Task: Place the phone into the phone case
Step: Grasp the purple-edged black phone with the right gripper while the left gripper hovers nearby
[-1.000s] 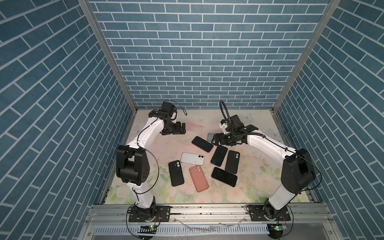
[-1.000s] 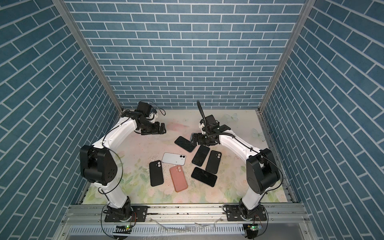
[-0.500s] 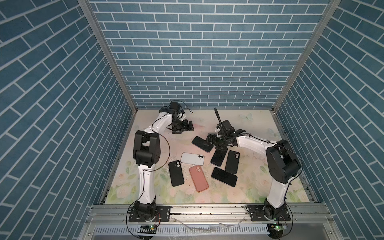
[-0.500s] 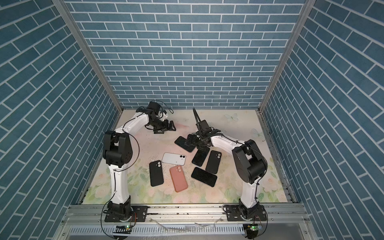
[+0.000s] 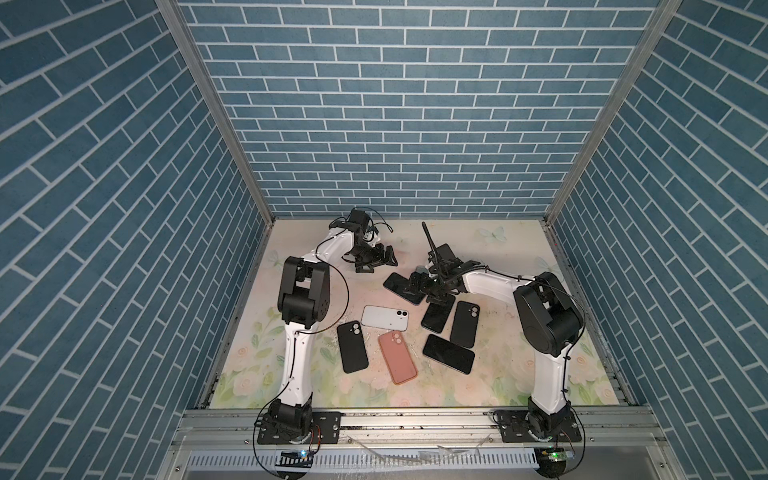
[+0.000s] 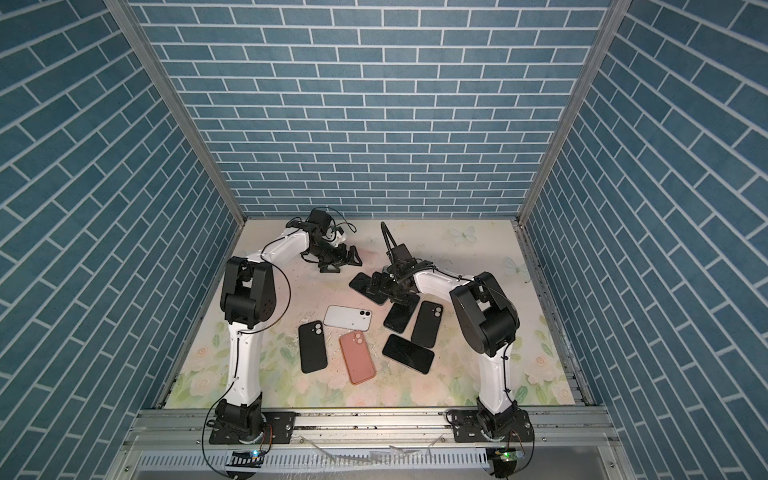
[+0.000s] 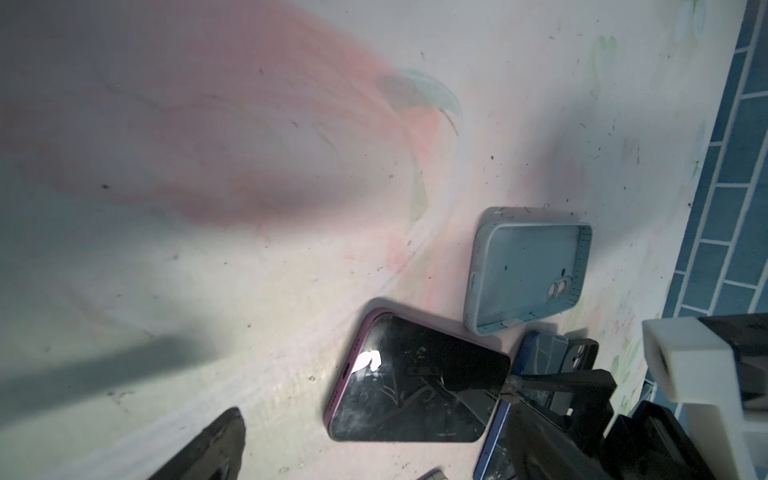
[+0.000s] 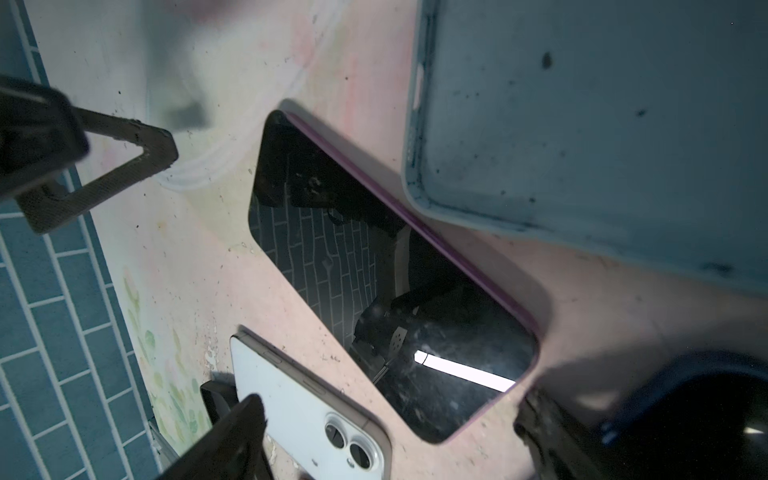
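Handling hinges on two unlike materials; the pale blue-grey soft-looking phone case [image 7: 528,266] lies open side up and empty, its camera cut-out showing, and it will likely be light and bendy, prone to sliding on the floral-printed table mat [image 5: 498,374] unless pinned at a rim; in a top view it sits at about twelve o'clock of the phone cluster, mostly hidden under the right gripper [image 5: 419,289]. Which phone is meant cannot be told; the dark-screened phone with a purple rim [image 8: 374,270] lies just beside the case at its seven o'clock, directly under that gripper, and the purple edge is its own bare frame; the white flat phone with twin lenses [image 5: 384,318], face down at seven o'clock from it, shows a bare metal edge. Either looks stiff, smooth, glass-faced and probably slippery, best pinched across its long edges, not the screen. Right fingers are spread wide over the purple-rimmed phone, holding nothing; the left gripper [image 5: 379,262], at ten o'clock of the case and apart from it, is likewise spread and empty.
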### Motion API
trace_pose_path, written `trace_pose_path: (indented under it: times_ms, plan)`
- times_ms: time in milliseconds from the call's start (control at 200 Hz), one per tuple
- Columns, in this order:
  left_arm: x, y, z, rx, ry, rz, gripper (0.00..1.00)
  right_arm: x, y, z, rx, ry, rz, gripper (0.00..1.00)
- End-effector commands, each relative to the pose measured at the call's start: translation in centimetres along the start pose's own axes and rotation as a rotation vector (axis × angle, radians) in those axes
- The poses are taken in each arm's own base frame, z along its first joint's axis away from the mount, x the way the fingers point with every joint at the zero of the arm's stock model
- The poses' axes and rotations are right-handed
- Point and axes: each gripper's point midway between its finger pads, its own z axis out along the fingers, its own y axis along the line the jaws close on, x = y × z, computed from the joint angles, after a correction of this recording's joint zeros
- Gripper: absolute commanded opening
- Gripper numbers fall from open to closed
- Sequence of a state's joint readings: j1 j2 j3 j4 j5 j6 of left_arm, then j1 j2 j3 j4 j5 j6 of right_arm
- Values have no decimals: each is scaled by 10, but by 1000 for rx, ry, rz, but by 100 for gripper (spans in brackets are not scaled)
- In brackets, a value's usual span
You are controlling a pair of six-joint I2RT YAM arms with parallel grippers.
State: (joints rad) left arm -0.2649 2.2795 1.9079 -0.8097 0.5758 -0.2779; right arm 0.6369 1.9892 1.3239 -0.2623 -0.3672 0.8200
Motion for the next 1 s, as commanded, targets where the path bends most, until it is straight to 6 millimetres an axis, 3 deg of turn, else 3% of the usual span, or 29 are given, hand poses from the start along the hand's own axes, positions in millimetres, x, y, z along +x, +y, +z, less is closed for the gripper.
trace_pose_path:
  times_ms: [0, 215, 445, 990]
  plan:
    - [-2, 1, 17, 22, 19, -6, 98, -2, 2, 9, -3, 7, 31, 97]
    - [1, 3, 33, 53, 46, -28, 94, -4, 7, 19, -46, 17, 21, 97]
    - [13, 9, 43, 63, 79, -46, 87, -6, 15, 17, -109, -11, -35, 97]
    - [66, 21, 27, 52, 89, -116, 86, -11, 42, 5, -321, -32, -173, 95]
